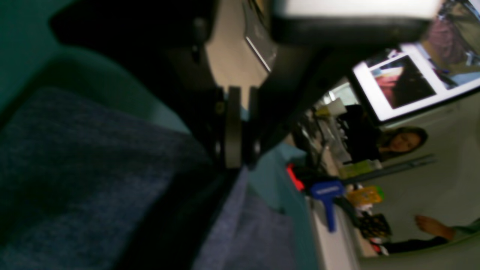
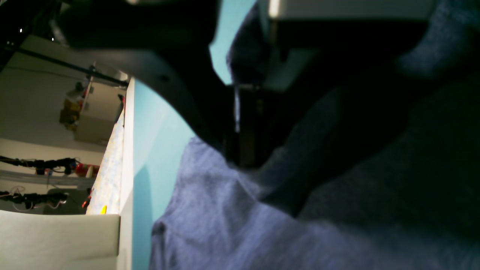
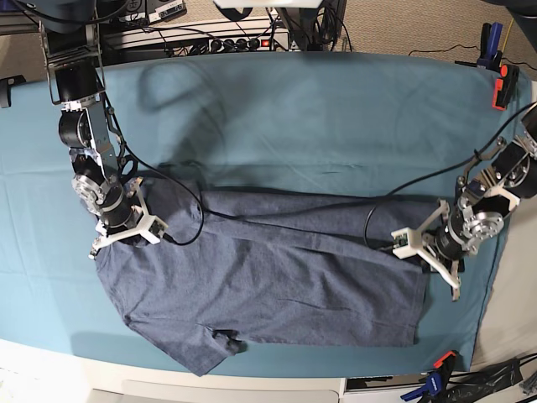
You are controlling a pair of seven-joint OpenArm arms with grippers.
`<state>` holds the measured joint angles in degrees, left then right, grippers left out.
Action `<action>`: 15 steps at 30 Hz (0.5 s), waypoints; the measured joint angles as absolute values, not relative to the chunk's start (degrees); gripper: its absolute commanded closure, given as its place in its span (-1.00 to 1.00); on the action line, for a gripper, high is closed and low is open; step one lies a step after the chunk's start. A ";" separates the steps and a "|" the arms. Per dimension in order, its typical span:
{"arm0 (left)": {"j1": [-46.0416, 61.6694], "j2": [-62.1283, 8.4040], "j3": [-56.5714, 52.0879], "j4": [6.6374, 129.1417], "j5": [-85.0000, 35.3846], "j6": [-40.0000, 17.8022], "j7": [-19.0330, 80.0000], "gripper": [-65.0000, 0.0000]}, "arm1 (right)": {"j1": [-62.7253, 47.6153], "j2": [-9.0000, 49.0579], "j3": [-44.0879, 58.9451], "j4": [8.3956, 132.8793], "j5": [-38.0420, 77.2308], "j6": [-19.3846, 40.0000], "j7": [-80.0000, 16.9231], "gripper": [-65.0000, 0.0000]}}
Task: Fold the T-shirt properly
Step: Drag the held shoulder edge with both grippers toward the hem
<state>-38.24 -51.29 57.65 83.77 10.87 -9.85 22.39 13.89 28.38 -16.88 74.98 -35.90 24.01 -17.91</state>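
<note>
The heathered blue-grey T-shirt [image 3: 268,277] is spread over the teal table cloth [image 3: 277,117], between the two pincers, with its upper part doubled over along a long horizontal edge and one sleeve [image 3: 189,348] pointing toward the near table edge. The right gripper [image 3: 126,228] is set down at one end of that doubled edge, and its jaws are seen pressed together on the T-shirt fabric; in the right wrist view the cloth [image 2: 232,210] is gathered directly beneath the closed black fingers [image 2: 240,123], with the teal cloth beside them. The left gripper [image 3: 422,249] is placed at the opposite end of the garment, at its hem side, and its jaws are likewise pinched on the T-shirt; in the left wrist view, blurred blue-grey fabric [image 1: 75,168] is seen on both sides of the closed fingers [image 1: 233,127]. Black cables [image 3: 419,189] are draped from each arm across the fabric. Behind the left gripper, an orange clamp [image 3: 503,86] and a blue clamp [image 3: 487,44] are fixed at the far table corner, and another blue and orange clamp [image 3: 435,374] is at the near edge.
</note>
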 measured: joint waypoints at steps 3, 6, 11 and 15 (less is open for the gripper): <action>-39.11 -50.46 57.65 82.30 9.32 -9.85 22.39 1.00 | 14.72 28.38 -16.88 74.98 -35.51 23.99 -17.28 1.00; -39.22 -49.06 57.65 80.55 9.34 -9.85 22.09 1.00 | 14.76 28.36 -16.88 74.98 -35.51 23.99 -16.62 1.00; -39.20 -46.35 57.65 77.65 9.34 -9.85 21.74 1.00 | 14.76 28.36 -16.88 75.00 -35.48 24.01 -16.56 1.00; -39.11 -45.82 57.65 77.17 9.41 -9.85 21.76 1.00 | 14.76 28.38 -16.88 75.00 -35.51 24.01 -16.64 1.00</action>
<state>-39.11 -45.82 57.65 77.17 9.41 -9.85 21.76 14.76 28.38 -16.88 75.00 -35.51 24.01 -16.64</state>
